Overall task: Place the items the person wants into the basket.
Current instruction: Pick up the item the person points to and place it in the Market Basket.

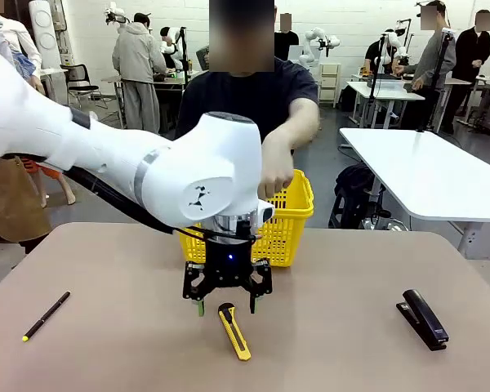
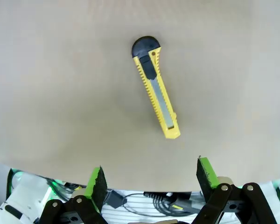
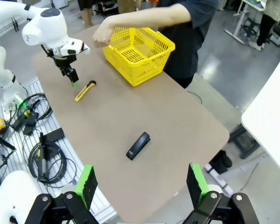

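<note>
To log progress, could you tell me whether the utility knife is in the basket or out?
Out: the utility knife lies flat on the table, apart from the basket, by the open left gripper.

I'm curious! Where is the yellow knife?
Front view: the utility knife lies on the table beneath the open left gripper, on the robot's side of the yellow basket.

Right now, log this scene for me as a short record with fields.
Left end effector: open, above the black end of the knife, not touching it
Right end effector: open, high above the table, holding nothing
Knife: flat on the table, in front of the basket
Basket: at the table's far edge, person's hand at its rim
Stapler: on the table, robot's right
Pen: on the table, robot's left
</note>
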